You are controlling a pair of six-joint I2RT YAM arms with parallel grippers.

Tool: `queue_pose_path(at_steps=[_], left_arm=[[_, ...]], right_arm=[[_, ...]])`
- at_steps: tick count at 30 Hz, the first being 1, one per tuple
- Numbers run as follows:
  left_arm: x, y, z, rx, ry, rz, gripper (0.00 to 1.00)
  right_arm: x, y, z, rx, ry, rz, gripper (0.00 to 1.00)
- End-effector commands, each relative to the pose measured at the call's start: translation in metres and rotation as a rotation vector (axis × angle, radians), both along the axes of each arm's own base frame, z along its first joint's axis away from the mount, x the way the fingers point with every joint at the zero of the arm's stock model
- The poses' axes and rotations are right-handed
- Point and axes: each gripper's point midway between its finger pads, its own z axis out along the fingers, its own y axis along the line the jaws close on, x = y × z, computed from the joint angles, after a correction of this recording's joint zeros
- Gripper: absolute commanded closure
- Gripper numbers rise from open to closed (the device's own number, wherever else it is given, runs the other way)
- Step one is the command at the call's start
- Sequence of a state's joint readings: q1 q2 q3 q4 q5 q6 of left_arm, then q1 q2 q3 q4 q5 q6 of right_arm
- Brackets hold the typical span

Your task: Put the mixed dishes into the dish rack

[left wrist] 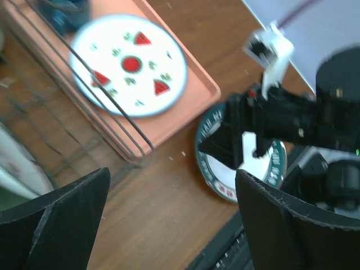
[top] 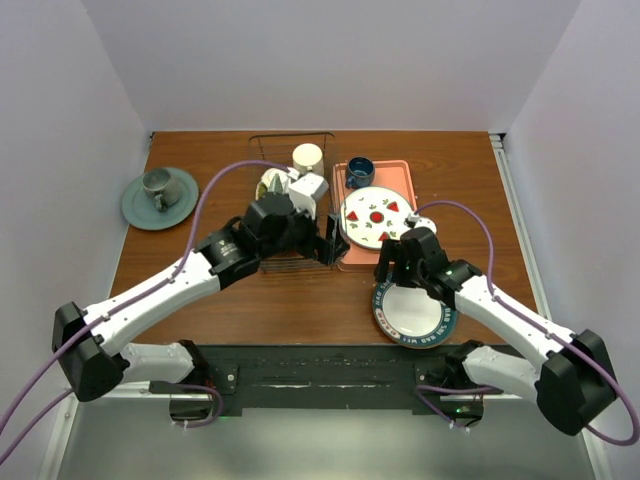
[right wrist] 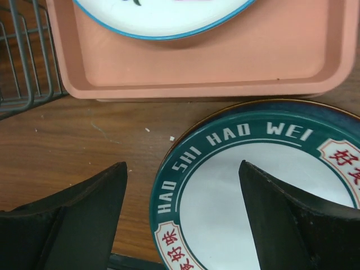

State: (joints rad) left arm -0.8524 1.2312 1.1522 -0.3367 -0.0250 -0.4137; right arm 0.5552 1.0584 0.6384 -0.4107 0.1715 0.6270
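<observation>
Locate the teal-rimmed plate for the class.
In the top view, the teal-rimmed plate lies flat at the near right of the table, just in front of the pink tray, beneath the right fingers.

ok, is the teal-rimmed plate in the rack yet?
No, the teal-rimmed plate lies flat on the table, just outside the pink tray.

The teal plate (right wrist: 214,185) has a dark teal rim with white lettering, cream panels holding red characters, and a plain white centre. The strawberry plate (left wrist: 121,79) is white with red berries, small green sprigs and a thin blue edge. The tray (right wrist: 197,62) is salmon pink. The rack (top: 270,150) is dark wire and the mug (top: 307,158) is cream. The blue cup (top: 360,172) is deep navy. The grey-green cup (top: 158,187) matches its saucer (top: 140,210). The table (top: 300,300) is brown wood grain.
</observation>
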Motion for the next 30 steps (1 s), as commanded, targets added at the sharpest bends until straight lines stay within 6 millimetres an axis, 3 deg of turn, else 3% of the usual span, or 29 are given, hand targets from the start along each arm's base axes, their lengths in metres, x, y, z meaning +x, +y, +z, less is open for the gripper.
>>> queue_pose_path(at_steps=[1,4,8,13,19,24,29,30], left_arm=[[-0.035,-0.032,-0.044,-0.114,0.149,-0.193,0.03],[-0.055,-0.043,-0.068,-0.171,0.234,-0.249,0.04],[-0.068,-0.061,-0.085,-0.182,0.284,-0.269,0.05],[-0.065,-0.075,-0.107,-0.144,0.344,-0.213,0.07],[-0.051,-0.079,-0.133,-0.109,0.405,-0.068,0.1],[-0.049,-0.095,-0.152,-0.108,0.448,-0.035,0.15],[-0.049,-0.118,-0.166,-0.073,0.462,-0.041,0.21],[-0.049,-0.121,-0.177,-0.048,0.473,-0.037,0.22]], right_arm=[[0.004,0.021,0.001,0.055,-0.011,0.092,0.18],[0.004,0.02,-0.003,0.057,-0.004,0.082,0.18],[0.005,0.013,-0.004,0.019,0.003,0.055,0.19],[0.017,-0.013,0.029,-0.06,-0.078,-0.06,0.19],[0.014,-0.047,0.067,-0.089,-0.168,-0.237,0.18],[0.006,-0.079,0.117,-0.074,-0.298,-0.389,0.17],[-0.001,-0.091,0.152,-0.025,-0.385,-0.431,0.16],[-0.002,-0.091,0.157,-0.019,-0.392,-0.429,0.16]])
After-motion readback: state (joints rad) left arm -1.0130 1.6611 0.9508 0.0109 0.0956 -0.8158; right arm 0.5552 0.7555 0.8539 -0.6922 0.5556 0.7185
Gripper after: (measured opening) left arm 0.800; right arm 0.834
